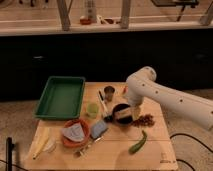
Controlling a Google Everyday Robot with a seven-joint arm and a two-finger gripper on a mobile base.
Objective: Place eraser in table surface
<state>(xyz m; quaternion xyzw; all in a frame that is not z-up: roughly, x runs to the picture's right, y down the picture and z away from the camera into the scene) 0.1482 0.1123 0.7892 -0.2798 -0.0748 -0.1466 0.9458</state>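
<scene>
- One hand [122,111], pale, at the end of a white arm [160,95] coming in from the R; it hangs low over the mid bench [115,155].
- Hand is released: fingers spread wide, not clenched.
- Eraser [123,115]: tan block in a round black bowl, right at the hand, btw/under the fingertips. Can't tell if it touches them.
- Just R of hand: brown lumpy cluster [145,120].
- Camera side and R of hand: green curved pod [138,143], lying apart.
- Camera side and L, near hand: blue-grey pad [99,128], w/ a utensil [86,148] just past it.
- Further L of pad: orange dish [68,142] w/ grey crumpled sheet [74,132] in it.
- L of hand: small green cup [92,109]; thin pen-like stick [102,103] btw cup and hand.
- Behind and L of hand: dark cup [109,91].
- Well L of hand: green tray [60,97], at the back-L corner.
- Farthest from hand, front-L corner: pale yellowish item [42,145], kind unclear.
</scene>
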